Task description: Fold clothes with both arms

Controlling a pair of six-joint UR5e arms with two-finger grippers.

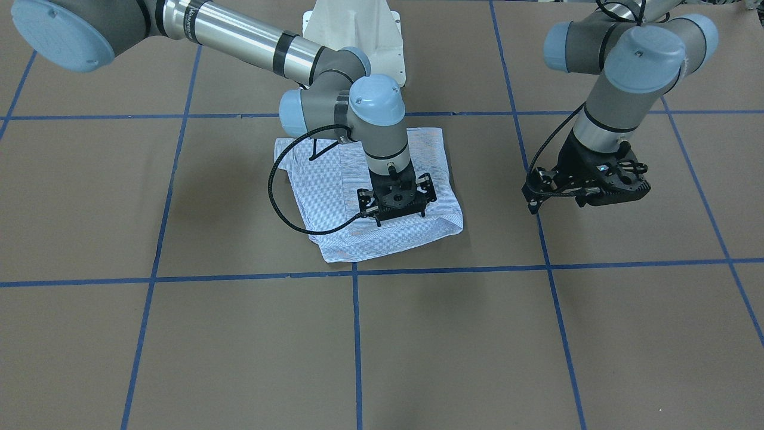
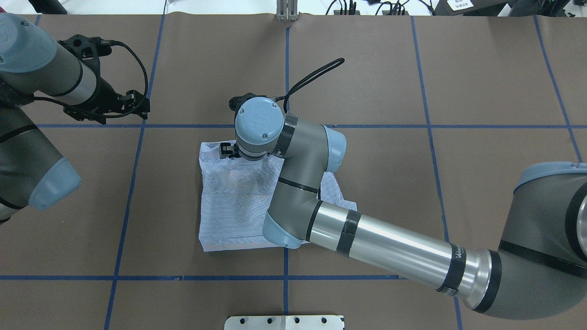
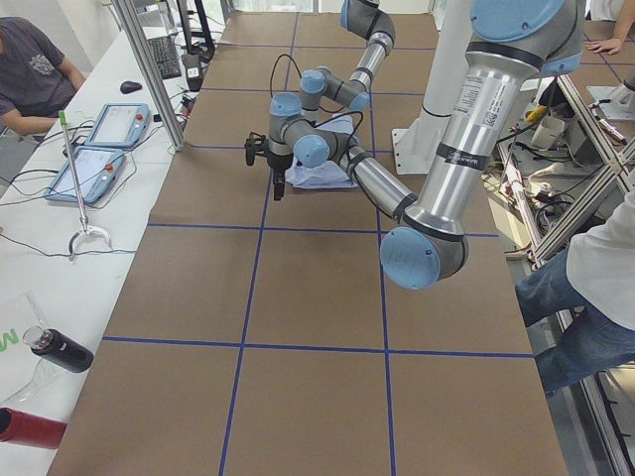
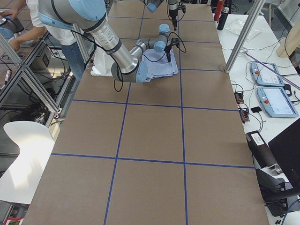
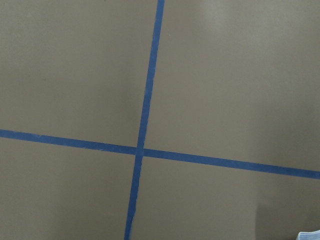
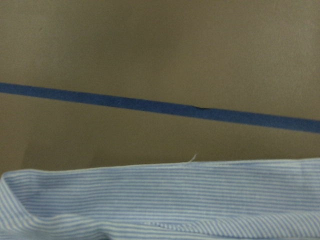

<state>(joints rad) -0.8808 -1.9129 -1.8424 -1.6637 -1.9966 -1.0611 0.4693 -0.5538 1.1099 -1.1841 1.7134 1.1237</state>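
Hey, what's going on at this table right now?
This is robotic clothes folding. The shirt lies folded small on the table. The right gripper is down at its edge; it's open, not gripping the cloth. The left gripper hangs off to the side over bare table, holding nothing.

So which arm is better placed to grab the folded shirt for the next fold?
Right, I'd judge. The right gripper sits directly over the folded shirt, while the left gripper hovers off to the side above bare table, clear of it.
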